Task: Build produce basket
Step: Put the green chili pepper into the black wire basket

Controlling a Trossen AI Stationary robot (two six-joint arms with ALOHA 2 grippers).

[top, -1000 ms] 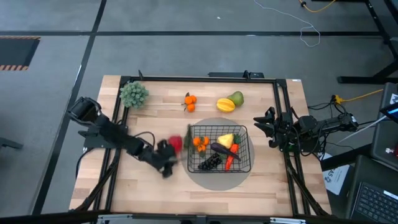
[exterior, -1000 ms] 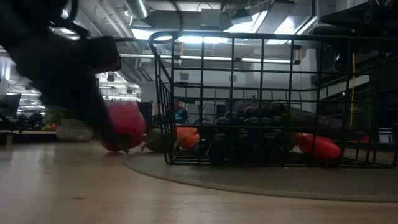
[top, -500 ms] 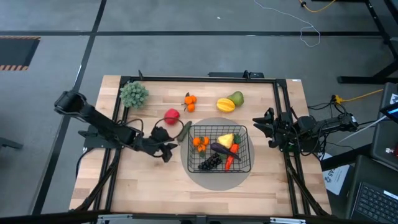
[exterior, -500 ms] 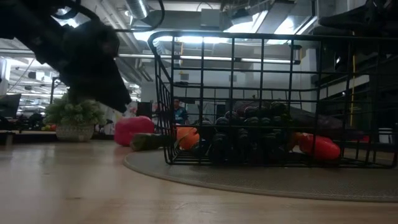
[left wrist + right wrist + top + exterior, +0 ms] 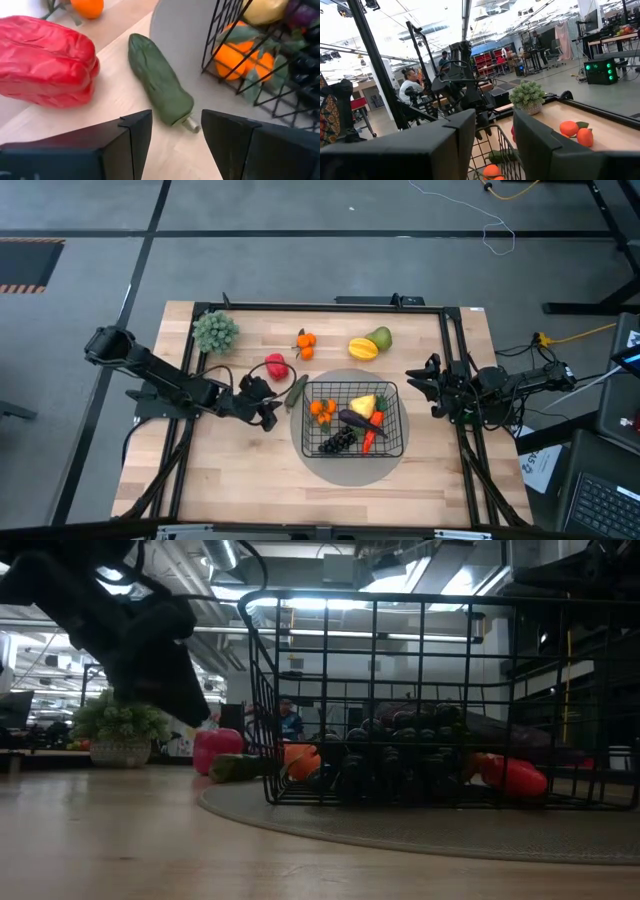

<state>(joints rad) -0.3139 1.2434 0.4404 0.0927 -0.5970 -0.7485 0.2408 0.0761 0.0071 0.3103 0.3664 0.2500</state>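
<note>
**Left pincer open beside the cucumber, outside the basket**

The black wire basket (image 5: 354, 418) stands on a grey round disc (image 5: 312, 457) near the middle of the wooden table (image 5: 240, 480). Inside the basket lie an orange cluster (image 5: 322, 409), a yellow fruit (image 5: 363, 404), a purple eggplant (image 5: 356, 418), dark grapes (image 5: 337, 442) and an orange carrot (image 5: 371, 435).

Just beside the basket, on the side toward the left arm, the green cucumber (image 5: 296, 390) lies flat with one end on the edge of the disc. The red pepper (image 5: 275, 366) rests on the bare wood, farther from the basket than the cucumber and apart from it.

The left pincer (image 5: 262, 406) hangs near the basket's left-arm side, close to the cucumber's stem end. Its fingers (image 5: 134, 135) stand apart and empty, with the cucumber's stem end showing in the gap between them in the left wrist view.

Beyond the basket, toward the far edge of the table, a second orange cluster (image 5: 305, 343) sits alone, and a yellow fruit (image 5: 362, 349) touches a green fruit (image 5: 380, 338). A small potted plant (image 5: 215, 332) stands at the far corner on the left arm's side.

The right pincer (image 5: 422, 383) waits at the table's edge, well apart from the basket, its fingers apart and holding nothing.
</note>
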